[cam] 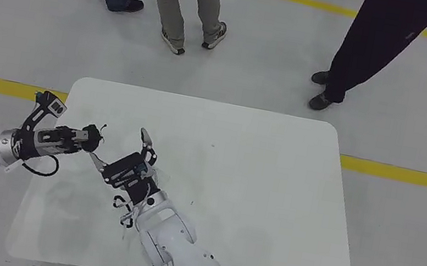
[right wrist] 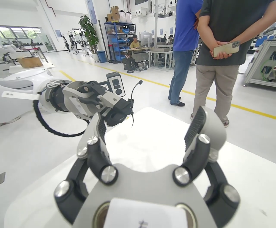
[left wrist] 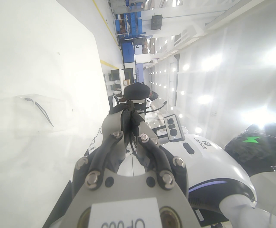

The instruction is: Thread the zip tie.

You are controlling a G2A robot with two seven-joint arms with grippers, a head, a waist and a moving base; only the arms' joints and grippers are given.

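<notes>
- My left gripper [right wrist: 126, 108] is clamped tight on the zip tie [right wrist: 132, 96], pinching it partway along the strap.
- The zip tie stands roughly upright. The longer bit curves up above my fingers and ends in the small square head, and a short tail pokes out below.
- It's up in the air, not touching the table [right wrist: 151, 142], hanging a little inside the table's left edge, toward the far corner.
- My right gripper [right wrist: 148, 117] is spread wide with nothing between the 2 ribbed pads [right wrist: 195, 126].
- The right gripper hovers over the table just beside the left one, its open side facing the zip tie.
- From the top view, 1 of my right fingers sits really close to the left gripper. I can't tell if they actually touch.
- The strap isn't between my right fingers, and the tail isn't through the head, so no loop.
</notes>
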